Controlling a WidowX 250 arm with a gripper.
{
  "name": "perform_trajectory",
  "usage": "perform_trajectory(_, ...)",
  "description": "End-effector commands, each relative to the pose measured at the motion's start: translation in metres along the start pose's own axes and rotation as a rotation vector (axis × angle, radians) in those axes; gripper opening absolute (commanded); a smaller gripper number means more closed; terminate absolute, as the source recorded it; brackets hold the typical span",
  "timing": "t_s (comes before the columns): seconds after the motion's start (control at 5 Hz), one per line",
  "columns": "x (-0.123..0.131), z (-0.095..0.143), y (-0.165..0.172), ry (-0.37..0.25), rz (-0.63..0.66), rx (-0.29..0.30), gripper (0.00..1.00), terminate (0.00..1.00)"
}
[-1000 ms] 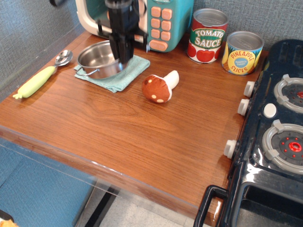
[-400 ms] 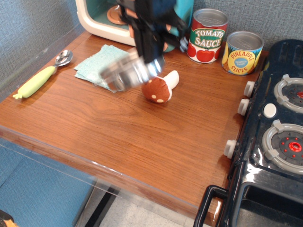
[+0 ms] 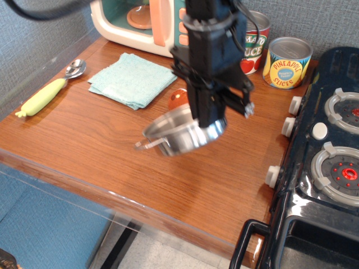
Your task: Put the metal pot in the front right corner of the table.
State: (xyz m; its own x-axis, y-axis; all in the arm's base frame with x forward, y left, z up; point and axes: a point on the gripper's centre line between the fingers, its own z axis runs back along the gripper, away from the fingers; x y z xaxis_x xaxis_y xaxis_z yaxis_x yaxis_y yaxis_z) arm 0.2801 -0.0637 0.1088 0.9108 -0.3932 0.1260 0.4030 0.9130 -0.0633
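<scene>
Item: metal pot [image 3: 182, 134], small, shallow, stainless. Judged light, rigid and slippery; the thin rim is the workable hold, the wire loop handles looking too fine.

Location: hanging tilted directly beneath the hand [image 3: 208, 120], above the middle of the counter [image 3: 112, 162], not touching it.

Hand: closing narrowly on the pot's right rim, carrying it.

Behind the hand: toy mushroom [image 3: 178, 98], mostly hidden.

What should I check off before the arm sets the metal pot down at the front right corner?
1. Gripper shut on metal pot rim: ok.
2. Pot level: not ok, it looks tilted.
3. Pot above the table, near its middle, short of the corner: ok.
4. Front right corner free of objects: ok.
5. Toy stove edge borders that corner; clearance: cannot tell.
6. Mushroom mostly hidden behind the arm: yes.
</scene>
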Motion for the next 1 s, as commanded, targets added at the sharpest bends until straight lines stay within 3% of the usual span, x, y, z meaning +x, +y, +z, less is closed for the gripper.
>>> perform_trajectory(0.0,0.01,-0.037,0.006,0.09,0.018,-0.057,0.0,0.0)
perform_trajectory(0.2,0.009,-0.05,0.007,0.128,0.009,-0.06,0.0,0.0)
perform_trajectory(0.4,0.008,-0.043,-0.007,0.113,-0.079,-0.069,1.0,0.0)
perform_trajectory(0.8,0.004,-0.005,-0.035,0.053,-0.109,-0.002,1.0,0.0)
